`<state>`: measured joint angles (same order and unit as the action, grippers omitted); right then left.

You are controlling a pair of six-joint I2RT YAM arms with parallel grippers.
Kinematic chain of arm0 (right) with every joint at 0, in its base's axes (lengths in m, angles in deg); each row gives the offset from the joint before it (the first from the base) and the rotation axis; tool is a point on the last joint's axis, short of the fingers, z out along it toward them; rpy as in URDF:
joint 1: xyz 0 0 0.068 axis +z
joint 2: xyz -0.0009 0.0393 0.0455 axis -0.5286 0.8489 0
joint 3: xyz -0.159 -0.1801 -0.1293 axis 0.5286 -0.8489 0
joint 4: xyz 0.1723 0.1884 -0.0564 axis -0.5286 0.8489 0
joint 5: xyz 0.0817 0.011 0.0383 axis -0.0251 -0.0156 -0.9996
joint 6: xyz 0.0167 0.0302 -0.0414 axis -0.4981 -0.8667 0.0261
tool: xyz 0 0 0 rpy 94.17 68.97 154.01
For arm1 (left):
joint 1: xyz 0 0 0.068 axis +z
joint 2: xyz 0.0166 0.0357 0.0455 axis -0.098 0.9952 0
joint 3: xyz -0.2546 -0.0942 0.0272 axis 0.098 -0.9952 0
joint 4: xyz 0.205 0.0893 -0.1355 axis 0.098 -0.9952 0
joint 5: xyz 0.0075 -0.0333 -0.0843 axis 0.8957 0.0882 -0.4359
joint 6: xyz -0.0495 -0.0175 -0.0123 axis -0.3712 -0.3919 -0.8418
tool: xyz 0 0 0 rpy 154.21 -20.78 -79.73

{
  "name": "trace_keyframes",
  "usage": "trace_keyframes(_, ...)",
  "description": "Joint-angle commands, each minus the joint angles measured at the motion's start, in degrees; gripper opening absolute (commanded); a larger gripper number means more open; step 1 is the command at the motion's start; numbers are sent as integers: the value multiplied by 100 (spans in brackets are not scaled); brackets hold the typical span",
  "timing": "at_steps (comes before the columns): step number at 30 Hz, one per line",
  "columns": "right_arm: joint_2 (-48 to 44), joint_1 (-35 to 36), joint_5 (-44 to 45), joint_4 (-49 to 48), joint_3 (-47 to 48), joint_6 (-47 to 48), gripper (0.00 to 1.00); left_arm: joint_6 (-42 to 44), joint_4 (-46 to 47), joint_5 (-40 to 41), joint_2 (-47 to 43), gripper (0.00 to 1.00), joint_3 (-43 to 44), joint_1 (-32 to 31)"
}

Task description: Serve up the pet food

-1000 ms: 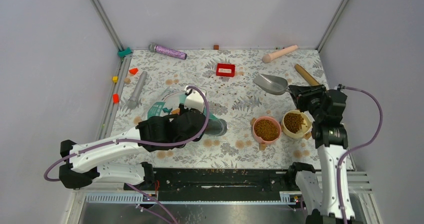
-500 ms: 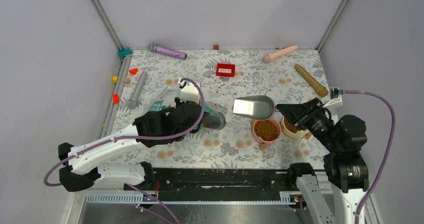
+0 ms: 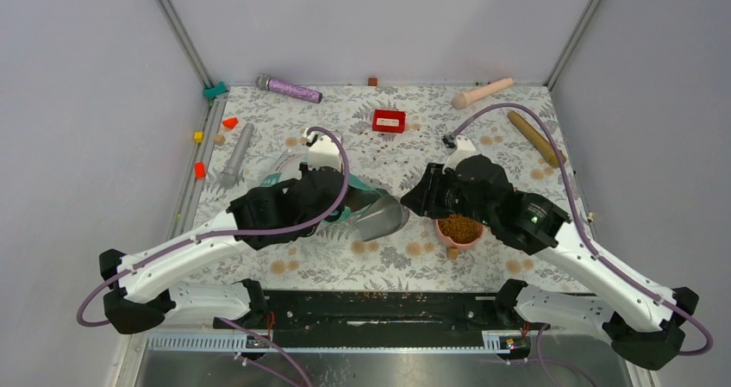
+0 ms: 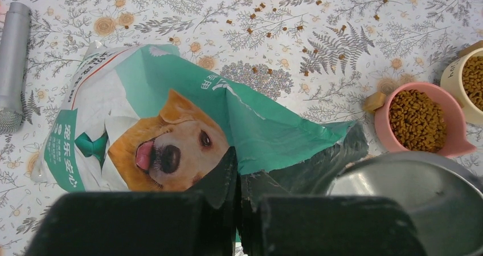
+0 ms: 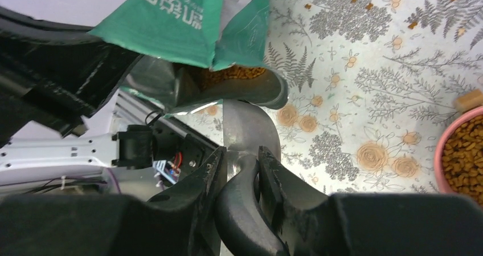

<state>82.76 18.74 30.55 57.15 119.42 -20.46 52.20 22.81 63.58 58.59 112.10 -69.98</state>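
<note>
The left fingers (image 4: 171, 224) are pressing together on the open edge of the teal foil bag (image 4: 159, 79), lifting its lip so that the mouth is gaping toward the right arm. The right fingers (image 5: 199, 190) are clamping the handle of the grey metal scoop (image 5: 246, 122), whose bowl is sitting at that opening, seemingly to take a load. The pet food (image 5: 236, 72) is showing inside the bag's mouth. More is filling the pink bowl (image 4: 450, 147) and the yellow bowl (image 4: 454, 76) just beside it, and stray pellets are lying on the table (image 4: 353, 16).

Plain grey walls (image 3: 362, 16); floral tabletop (image 3: 345, 102); metal corner posts (image 3: 178, 29).
</note>
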Motion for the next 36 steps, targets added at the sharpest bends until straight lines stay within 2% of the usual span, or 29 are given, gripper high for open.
trace_keyframes(1,133,189,781,-677,347,159,0,28,503,-32,-421,0,17,64)
trace_keyframes(6,-144,199,755,-601,491,262,0,11,512,-140,-468,0,1,64)
trace_keyframes(12,-586,199,803,-954,414,435,0,0,508,-142,-474,0,-5,64)
trace_keyframes(23,175,199,1123,-1471,476,685,0,-21,511,-243,-483,0,-22,64)
trace_keyframes(30,594,341,876,-2477,-278,820,0,-64,512,-261,-518,0,-33,64)
trace_keyframes(33,1096,634,1683,-2728,-248,1208,0,-72,512,-298,-493,0,-33,62)
trace_keyframes(36,1750,1247,3473,-3000,20,2002,0,-65,512,-306,-503,0,-40,64)
